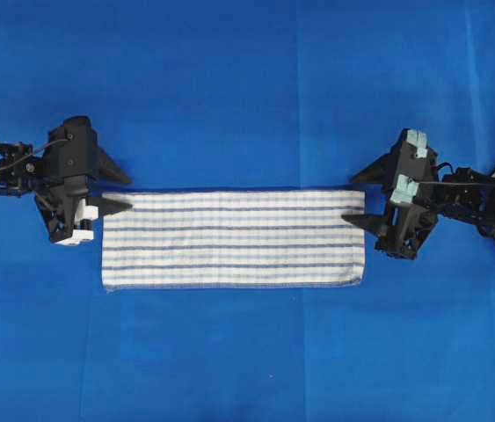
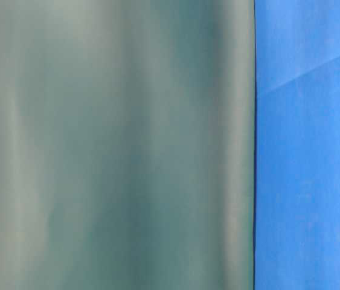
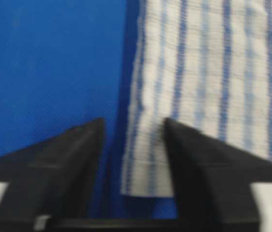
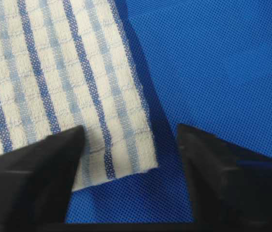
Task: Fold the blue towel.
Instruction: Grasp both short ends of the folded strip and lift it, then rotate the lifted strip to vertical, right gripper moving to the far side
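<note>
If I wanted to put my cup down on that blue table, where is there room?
Bare blue covering lies above the striped towel, and more below it. Crowded: the towel's short ends, where the left end effector and right end effector straddle its upper corners.

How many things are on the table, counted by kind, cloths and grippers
Striped white woven towel: 1
Plain solid-blue table covering: 1
Black robot grippers: 2, the left gripper and the right gripper
Total: 4
</note>
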`<state>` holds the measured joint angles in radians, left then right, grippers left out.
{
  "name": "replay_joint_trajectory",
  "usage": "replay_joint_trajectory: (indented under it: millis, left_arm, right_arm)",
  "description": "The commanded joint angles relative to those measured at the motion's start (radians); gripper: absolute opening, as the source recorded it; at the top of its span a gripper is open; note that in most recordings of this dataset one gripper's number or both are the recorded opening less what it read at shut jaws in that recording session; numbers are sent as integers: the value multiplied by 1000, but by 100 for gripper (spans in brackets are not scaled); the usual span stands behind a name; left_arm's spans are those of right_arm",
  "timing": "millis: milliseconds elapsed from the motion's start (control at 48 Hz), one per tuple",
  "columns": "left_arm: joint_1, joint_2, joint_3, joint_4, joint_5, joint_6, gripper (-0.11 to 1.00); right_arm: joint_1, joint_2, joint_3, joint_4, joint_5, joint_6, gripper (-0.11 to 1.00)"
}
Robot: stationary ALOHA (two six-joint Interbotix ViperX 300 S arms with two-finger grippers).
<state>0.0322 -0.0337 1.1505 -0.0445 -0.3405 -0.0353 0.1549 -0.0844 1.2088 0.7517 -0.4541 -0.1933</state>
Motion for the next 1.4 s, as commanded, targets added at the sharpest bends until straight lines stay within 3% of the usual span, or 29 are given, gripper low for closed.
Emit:
replay_joint_trajectory:
  millis: [0, 167, 333, 604, 812, 1083, 1229, 1375]
  left_arm:
    - [-6, -9, -2, 0, 8, -3, 33]
    - [-11, -9, -5, 0, 12, -3, 9]
    - [-14, -11, -11, 0, 12, -2, 3]
    - [-23, -54, -29, 0, 52, 0, 3]
    - [-25, -216, -77, 0, 227, 6, 3]
    - [-25, -437, -106, 0, 422, 8, 3]
    - [-37, -522, -94, 0, 439, 0, 3]
    - [-57, -514, -97, 0, 423, -11, 3]
  right_arm:
    - [0, -8, -11, 0, -3, -5, 46]
    - [0, -11, -9, 0, -5, -6, 12]
    - [0, -20, -8, 0, -3, -5, -2]
    - [0, -80, -8, 0, 5, -5, -3]
    - [-2, -207, -3, 0, 71, -23, -3]
    - [-2, -439, -9, 0, 195, -100, -3]
    - [-5, -538, -12, 0, 252, -133, -3]
    - [-18, -551, -15, 0, 262, -141, -3]
